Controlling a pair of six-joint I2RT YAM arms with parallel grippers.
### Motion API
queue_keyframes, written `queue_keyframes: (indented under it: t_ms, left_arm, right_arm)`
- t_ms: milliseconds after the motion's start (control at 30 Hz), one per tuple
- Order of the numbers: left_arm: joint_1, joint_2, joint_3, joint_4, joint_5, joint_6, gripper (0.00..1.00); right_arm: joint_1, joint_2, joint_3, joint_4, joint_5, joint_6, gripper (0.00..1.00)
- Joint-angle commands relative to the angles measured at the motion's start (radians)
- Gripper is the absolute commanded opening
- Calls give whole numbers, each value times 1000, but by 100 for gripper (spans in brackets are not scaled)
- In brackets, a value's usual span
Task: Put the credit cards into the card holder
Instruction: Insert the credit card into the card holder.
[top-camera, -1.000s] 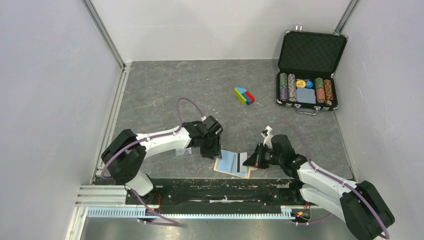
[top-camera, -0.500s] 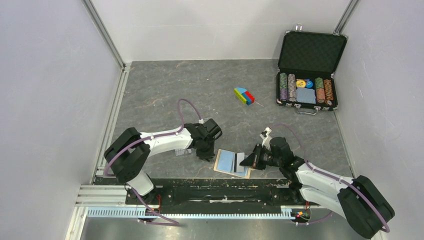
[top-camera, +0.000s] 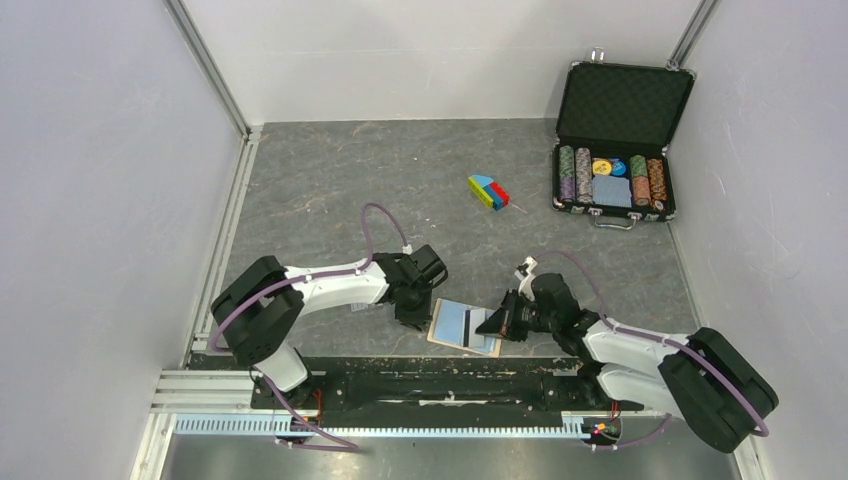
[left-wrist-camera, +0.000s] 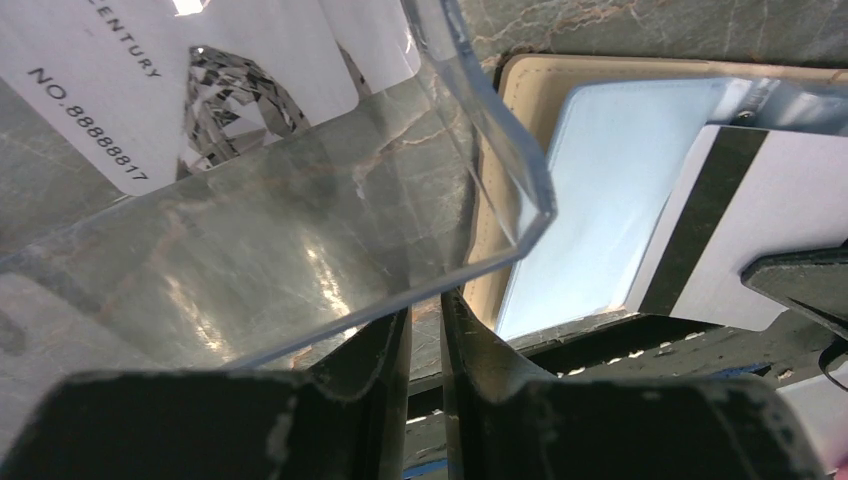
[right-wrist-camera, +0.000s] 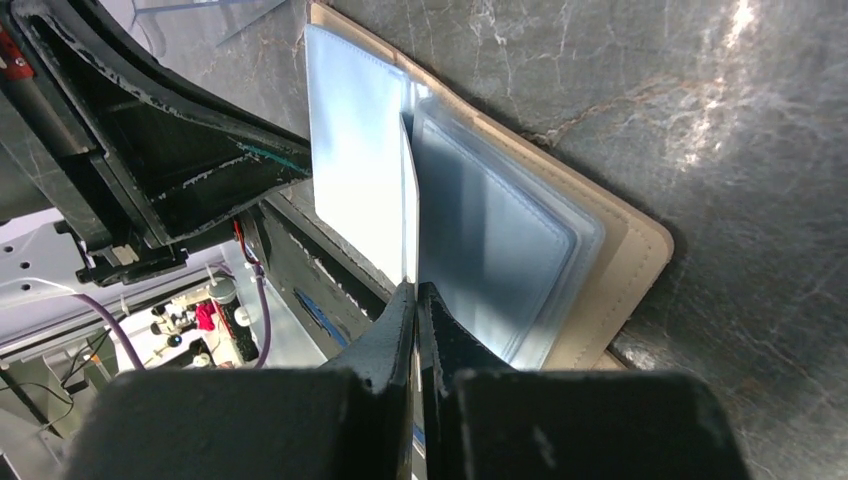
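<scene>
Pinching the striped credit card (left-wrist-camera: 760, 220) by one long edge, the right hand (right-wrist-camera: 414, 290) is clenched on it at the lower middle of the top view. The card lies over the pale blue pockets of the open card holder (right-wrist-camera: 610, 250). It looks light, thin, stiff and slick, so an edge grip suits it, though it may pivot. The soft holder would likely slide if pushed.

Just left, the left hand (left-wrist-camera: 425, 305) has its fingers close together at the rim of a clear plastic piece (left-wrist-camera: 330, 210); whether it grips I cannot tell. That piece overhangs the holder's left edge and could crowd the entry. A printed card (left-wrist-camera: 150, 70), likely the second one, lies beyond on the tabletop (top-camera: 400, 180). Farther up, colourful toy blocks (top-camera: 488, 192) and an open poker-chip case (top-camera: 622, 103) stand well apart.
</scene>
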Motion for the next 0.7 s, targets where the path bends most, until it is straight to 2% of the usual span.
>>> queue_keyframes:
  t_ms: [0,367,667]
  left_arm:
    - [-18,34,-19,17,-14,-4,22]
    - [-25,49,-10,23,-2,-5,22]
    - [-43,61,4,31,11,-17,21]
  right_arm:
    - [4,47,36,26,40,-5,0]
    - [7,136,61,78,29,-44,0]
    - [36,179,23,186,43,-27,0]
